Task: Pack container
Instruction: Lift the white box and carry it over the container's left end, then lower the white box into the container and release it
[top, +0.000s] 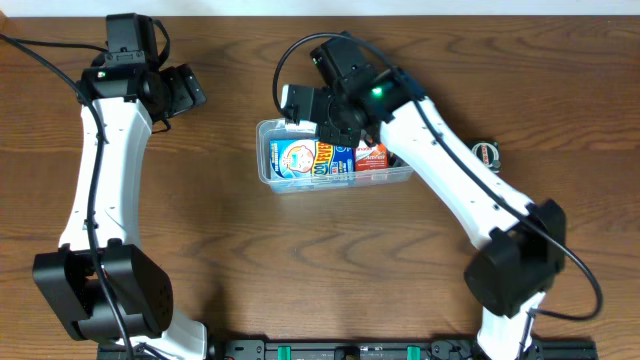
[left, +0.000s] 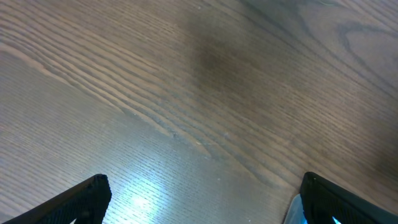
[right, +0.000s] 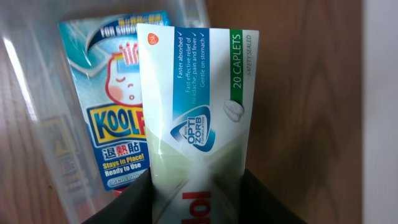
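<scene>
The clear plastic container sits mid-table. Inside it lie a blue Kool Fever pack and a red-orange box. My right gripper hangs over the container's far left part, shut on a white and green caplet box. In the right wrist view, the black fingers press both sides of that box around the gripper's middle. Below it are the blue pack and the container wall. My left gripper is open over bare wood at far left, its middle holding nothing.
A small square dark object lies right of the container, partly behind the right arm. The table is brown wood. Both arm bases stand at the near edge.
</scene>
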